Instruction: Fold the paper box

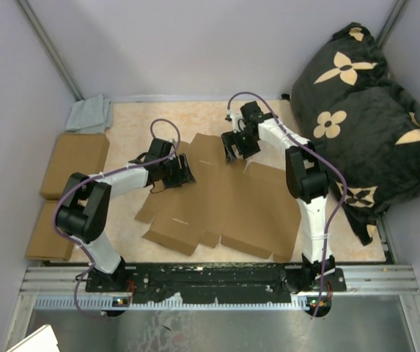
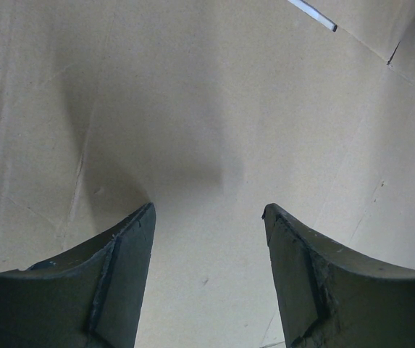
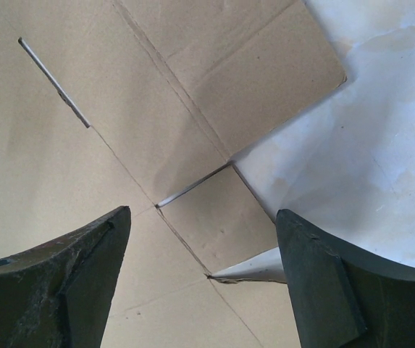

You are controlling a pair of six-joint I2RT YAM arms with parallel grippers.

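The paper box (image 1: 231, 209) lies unfolded in the middle of the table, a flat brown cardboard sheet with flaps and creases. My left gripper (image 1: 184, 172) hovers over its far left part. In the left wrist view cardboard (image 2: 214, 109) fills the frame and that gripper (image 2: 208, 210) is open, with nothing between its fingers. My right gripper (image 1: 233, 150) is over the sheet's far edge. The right wrist view shows the sheet (image 3: 120, 130), and the right gripper (image 3: 202, 212) stands open above a small tab (image 3: 218, 225) at the sheet's edge.
A closed brown box lies at the table's left, another (image 1: 48, 231) nearer. A grey cloth (image 1: 91, 114) sits in the far left corner. A black flowered cushion (image 1: 363, 110) fills the right side. Bare table (image 3: 366, 145) shows beside the tab.
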